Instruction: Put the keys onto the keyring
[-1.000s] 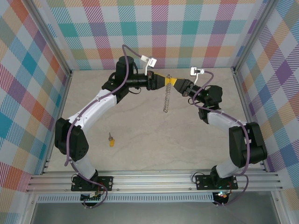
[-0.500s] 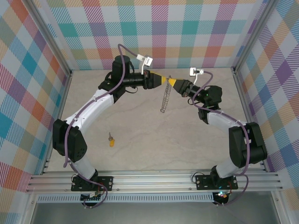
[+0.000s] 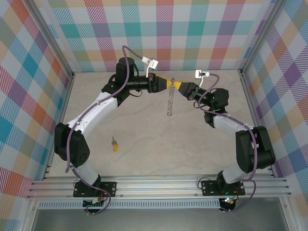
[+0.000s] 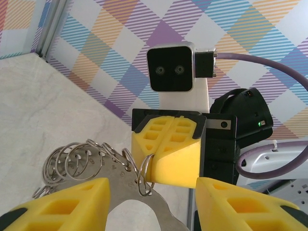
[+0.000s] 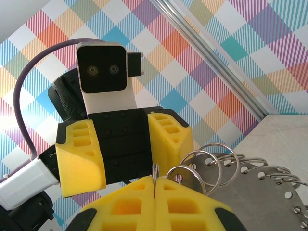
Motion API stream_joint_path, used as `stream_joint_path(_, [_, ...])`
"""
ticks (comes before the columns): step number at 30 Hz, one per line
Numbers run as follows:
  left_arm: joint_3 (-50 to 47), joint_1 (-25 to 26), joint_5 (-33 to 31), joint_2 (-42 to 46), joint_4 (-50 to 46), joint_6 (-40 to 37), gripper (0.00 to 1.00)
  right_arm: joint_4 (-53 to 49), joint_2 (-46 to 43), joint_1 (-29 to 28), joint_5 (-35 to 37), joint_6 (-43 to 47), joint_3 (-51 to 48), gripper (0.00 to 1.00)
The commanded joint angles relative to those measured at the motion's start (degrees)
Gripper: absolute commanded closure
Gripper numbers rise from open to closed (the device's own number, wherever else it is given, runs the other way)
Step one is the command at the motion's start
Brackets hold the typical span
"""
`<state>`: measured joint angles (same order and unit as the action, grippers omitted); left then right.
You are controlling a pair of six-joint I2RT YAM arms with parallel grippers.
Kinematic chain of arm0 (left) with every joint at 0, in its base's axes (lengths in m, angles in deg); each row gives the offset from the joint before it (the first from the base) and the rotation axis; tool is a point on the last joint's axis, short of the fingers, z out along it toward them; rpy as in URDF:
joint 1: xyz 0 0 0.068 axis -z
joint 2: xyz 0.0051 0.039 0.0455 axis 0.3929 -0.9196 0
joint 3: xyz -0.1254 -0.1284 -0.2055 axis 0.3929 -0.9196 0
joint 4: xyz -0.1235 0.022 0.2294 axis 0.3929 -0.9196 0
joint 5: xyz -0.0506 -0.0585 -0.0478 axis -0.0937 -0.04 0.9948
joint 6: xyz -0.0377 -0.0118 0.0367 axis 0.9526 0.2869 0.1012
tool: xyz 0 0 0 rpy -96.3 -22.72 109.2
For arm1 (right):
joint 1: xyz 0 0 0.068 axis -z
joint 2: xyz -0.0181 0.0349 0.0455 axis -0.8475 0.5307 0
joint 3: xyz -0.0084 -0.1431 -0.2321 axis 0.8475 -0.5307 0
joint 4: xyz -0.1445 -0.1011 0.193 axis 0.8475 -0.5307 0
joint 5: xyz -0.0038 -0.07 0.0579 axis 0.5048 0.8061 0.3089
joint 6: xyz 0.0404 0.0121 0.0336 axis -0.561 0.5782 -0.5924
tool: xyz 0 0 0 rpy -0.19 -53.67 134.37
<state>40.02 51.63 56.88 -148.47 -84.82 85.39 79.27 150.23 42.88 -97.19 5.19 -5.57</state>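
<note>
At the far middle of the table the keyring hangs clear of the surface, small split rings strung on a scalloped metal plate, dangling where the two arms meet. One ring is pinched edge-on by the right gripper, pads pressed together on it. Facing it nose to nose, the left gripper has its fingers apart with the plate lying in the gap; I see clearance on one side, so I judge no grip there. The key lies alone on the table by the left arm, well apart from the keyring. My read: keyring presented, key not yet fetched. Doing it well: hold the right clamp firm and steady until the left closes on the keyring, then open the right without snagging the loops, and later take the key by its yellow head, blade free for threading. Risk: tiny key, may skid.
</note>
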Motion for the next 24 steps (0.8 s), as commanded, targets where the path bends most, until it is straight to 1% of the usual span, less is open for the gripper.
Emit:
stream_joint_path(1, [2.17,0.86,1.56,-1.38,1.73,0.77,0.50,4.10,-1.28,-0.23,-0.62,-0.67,0.82,1.00])
stream_joint_path(13, [2.31,1.22,1.54,-1.61,2.47,1.21,0.61,4.45,-0.88,-0.22,-0.60,-0.65,0.64,1.00])
stream_joint_path(17, [1.95,1.22,1.34,-1.35,3.04,1.36,0.68,4.45,-0.88,-0.18,-0.58,-0.60,0.43,1.00])
stream_joint_path(18, [1.79,1.22,1.25,-1.30,3.46,1.57,0.70,4.45,-0.88,-0.21,-0.56,-0.56,0.38,1.00])
stream_joint_path(19, [1.66,1.21,1.35,-1.31,4.01,1.97,0.75,4.37,-0.88,-0.22,-0.55,-0.60,0.38,1.00])
stream_joint_path(21, [1.53,1.22,1.40,-1.48,5.18,2.82,0.88,4.28,-0.80,-0.17,-0.59,-0.60,0.38,1.00])
stream_joint_path(24, [1.59,1.30,1.23,-1.60,5.42,3.09,0.96,3.97,-0.71,-0.21,-0.56,-0.54,0.45,1.00])
